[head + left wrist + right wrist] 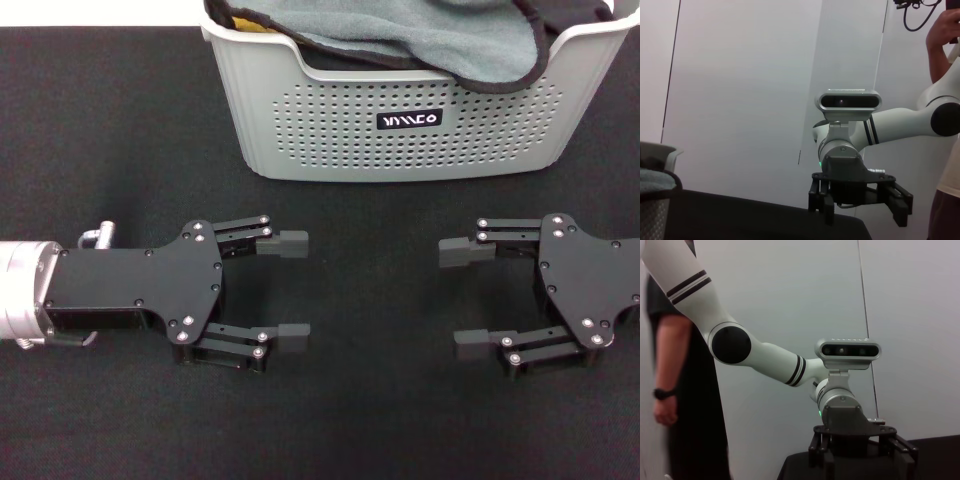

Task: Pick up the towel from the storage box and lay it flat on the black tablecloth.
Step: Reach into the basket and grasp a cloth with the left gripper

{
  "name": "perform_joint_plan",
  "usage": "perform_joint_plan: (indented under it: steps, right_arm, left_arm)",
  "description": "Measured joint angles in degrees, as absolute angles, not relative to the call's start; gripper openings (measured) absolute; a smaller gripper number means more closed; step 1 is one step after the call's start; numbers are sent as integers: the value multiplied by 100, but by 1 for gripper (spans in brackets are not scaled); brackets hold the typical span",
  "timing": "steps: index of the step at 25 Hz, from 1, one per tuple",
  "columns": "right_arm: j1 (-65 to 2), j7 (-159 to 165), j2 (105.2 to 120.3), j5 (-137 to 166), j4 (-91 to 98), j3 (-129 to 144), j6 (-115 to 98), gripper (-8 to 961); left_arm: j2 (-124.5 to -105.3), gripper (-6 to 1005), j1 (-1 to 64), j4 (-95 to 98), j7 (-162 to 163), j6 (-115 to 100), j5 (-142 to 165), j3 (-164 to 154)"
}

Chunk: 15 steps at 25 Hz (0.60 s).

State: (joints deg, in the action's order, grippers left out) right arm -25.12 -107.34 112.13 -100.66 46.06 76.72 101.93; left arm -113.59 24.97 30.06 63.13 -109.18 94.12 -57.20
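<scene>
Towel (pixel 420 45) heaped in storage box (pixel 400 130), untouched. Left gripper (pixel 292 285) and right gripper (pixel 462 295) well above black tablecloth (pixel 120 130), jaws spread. Next, probably: reach into box, pinch an edge.

Even bright overhead light, soft shadows, no glare, pics sharp.

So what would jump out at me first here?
Probably the two open black claws facing each other well above the black tablecloth: the left end effector and right end effector. Behind them stands the grey storage box, with the towel bunched inside, grey side up.
</scene>
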Motion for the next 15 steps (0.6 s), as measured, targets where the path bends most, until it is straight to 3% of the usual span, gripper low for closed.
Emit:
perform_joint_plan:
  steps: [10, 13, 15]
  right_arm:
    - [-2517, -10769, 11232, -10065, 4582, 7672, 10147, 768]
    - [-2516, -10791, 11233, -10065, 4559, 7607, 10145, 768]
    - [-2507, -10809, 11235, -10065, 4544, 7563, 10144, 768]
  left_arm:
    - [-11368, 880, 2504, 3005, 6276, -10904, 9366, -5683]
    - [-11457, 880, 2492, 2994, 6113, -10898, 9347, -5254]
    - [-11623, 880, 2472, 2980, 5885, -10897, 9307, -4692]
